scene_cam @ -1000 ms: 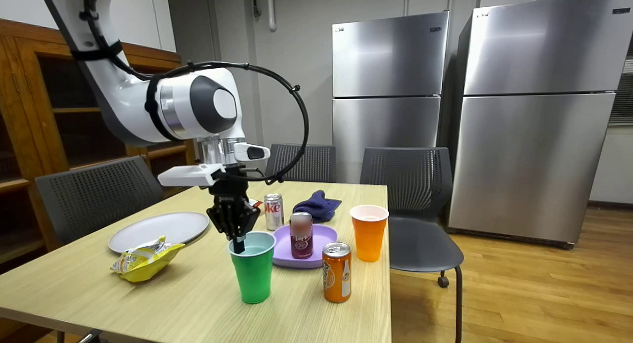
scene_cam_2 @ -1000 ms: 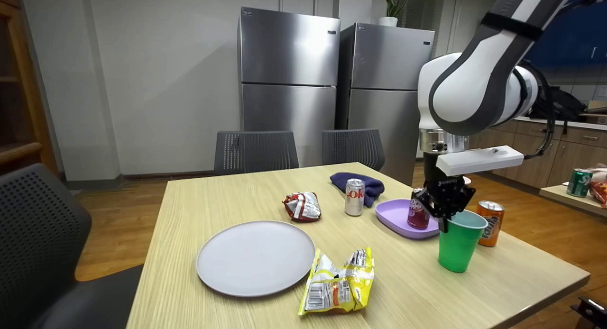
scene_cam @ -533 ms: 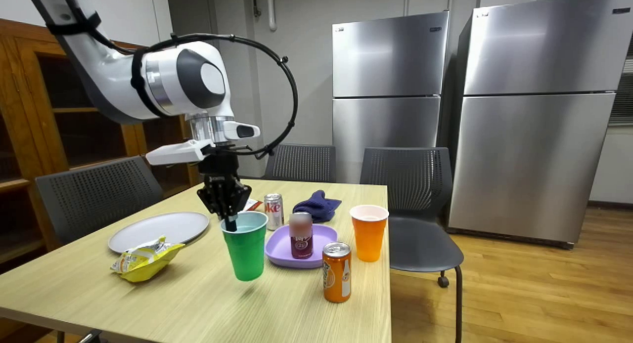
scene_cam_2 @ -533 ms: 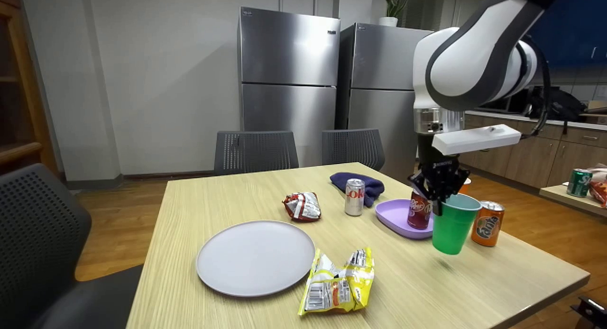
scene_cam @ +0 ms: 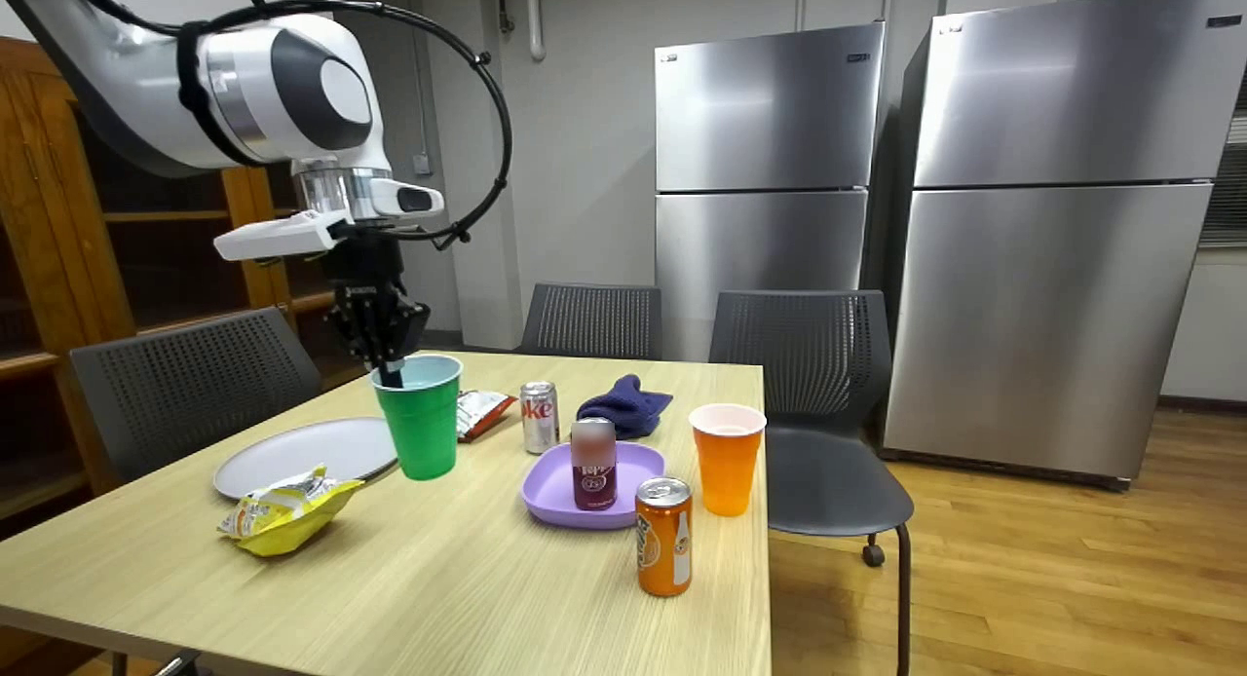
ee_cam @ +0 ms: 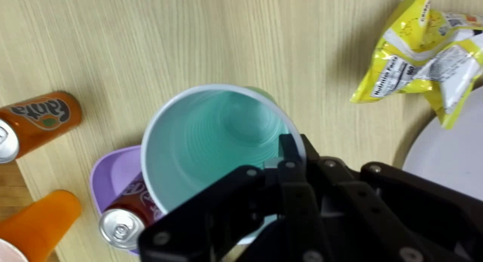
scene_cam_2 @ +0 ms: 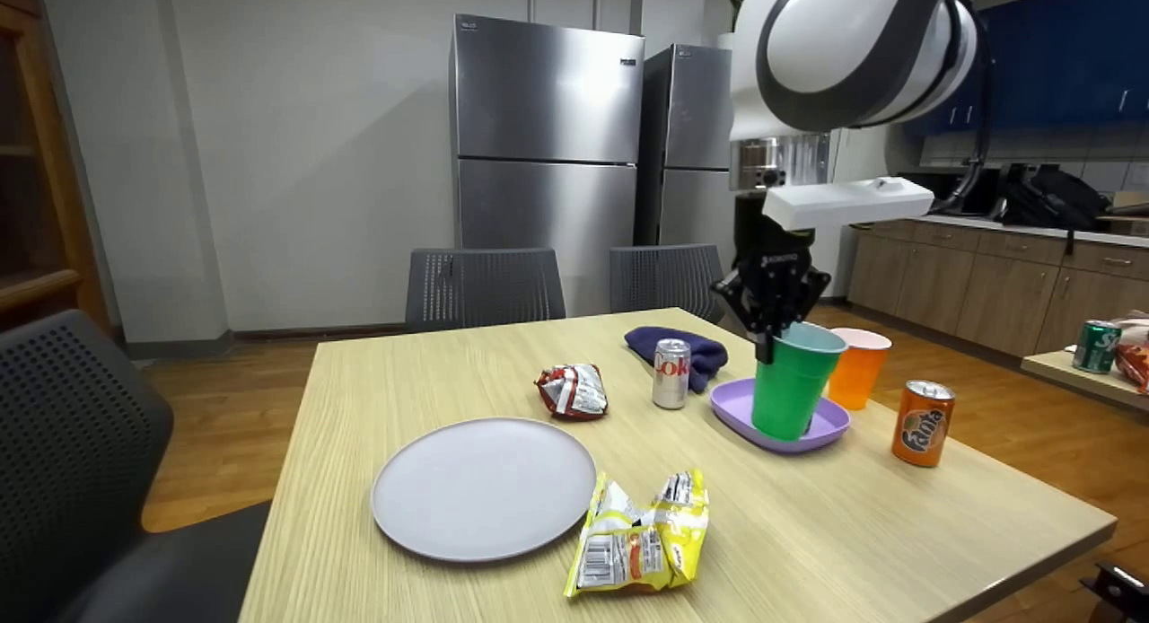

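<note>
A green cup (scene_cam: 421, 428) hangs in the air above the table, nearly upright and a little tilted. My gripper (scene_cam: 391, 374) is shut on its rim, one finger inside the cup and one outside, as the wrist view shows at the gripper (ee_cam: 300, 147). Looking down into the cup (ee_cam: 211, 137), I see ridged inner walls and no contents. In an exterior view the cup (scene_cam_2: 790, 385) covers most of the dark red can, which stands on a purple plate (scene_cam_2: 741, 409). That can (ee_cam: 137, 198) shows beside the cup in the wrist view.
An orange Fanta can (scene_cam: 663, 549) and an orange cup (scene_cam: 729, 462) stand near one table edge. A silver Coke can (scene_cam_2: 671, 376), a navy cloth (scene_cam_2: 696, 349), a red-and-white bag (scene_cam_2: 574, 391), a grey plate (scene_cam_2: 485, 488) and a yellow chip bag (scene_cam_2: 642, 542) lie about. Chairs surround the table.
The green cup stood on the table a second ago. Held by my gripper, it has risen and moved towards the grey plate side in an exterior view. The other objects have stayed put.
</note>
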You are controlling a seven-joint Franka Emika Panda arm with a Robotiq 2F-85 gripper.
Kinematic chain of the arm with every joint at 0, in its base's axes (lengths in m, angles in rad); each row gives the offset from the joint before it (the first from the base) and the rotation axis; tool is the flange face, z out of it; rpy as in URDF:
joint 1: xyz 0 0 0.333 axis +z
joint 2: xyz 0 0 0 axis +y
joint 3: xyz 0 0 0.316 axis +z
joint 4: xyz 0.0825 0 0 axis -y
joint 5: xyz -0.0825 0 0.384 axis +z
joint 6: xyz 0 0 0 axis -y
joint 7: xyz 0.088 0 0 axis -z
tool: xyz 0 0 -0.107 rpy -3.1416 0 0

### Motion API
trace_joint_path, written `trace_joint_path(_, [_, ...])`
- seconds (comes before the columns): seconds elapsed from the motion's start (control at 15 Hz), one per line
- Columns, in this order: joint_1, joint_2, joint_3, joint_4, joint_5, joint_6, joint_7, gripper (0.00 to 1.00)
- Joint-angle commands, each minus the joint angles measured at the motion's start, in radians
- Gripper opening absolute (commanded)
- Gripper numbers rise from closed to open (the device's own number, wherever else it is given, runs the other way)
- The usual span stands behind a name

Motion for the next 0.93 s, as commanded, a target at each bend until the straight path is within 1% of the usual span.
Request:
trace_joint_path(0.0, [0.034,-0.015,0.059,0.065,0.041,-0.061,0.005,0.01])
trace_joint_path(0.2, [0.068,0.009,0.102,0.134,0.052,-0.097,0.033,0.01])
trace_joint_path(0.4, [0.103,-0.006,0.141,0.198,0.058,-0.179,0.048,0.01])
trace_joint_path(0.47, [0.111,0.054,0.150,0.236,0.053,-0.170,0.038,0.01])
trace_joint_path(0.53, [0.120,0.071,0.159,0.263,0.061,-0.185,0.024,0.01])
trace_joint_path(0.87, [0.177,0.216,0.182,0.407,0.008,-0.194,0.081,0.01])
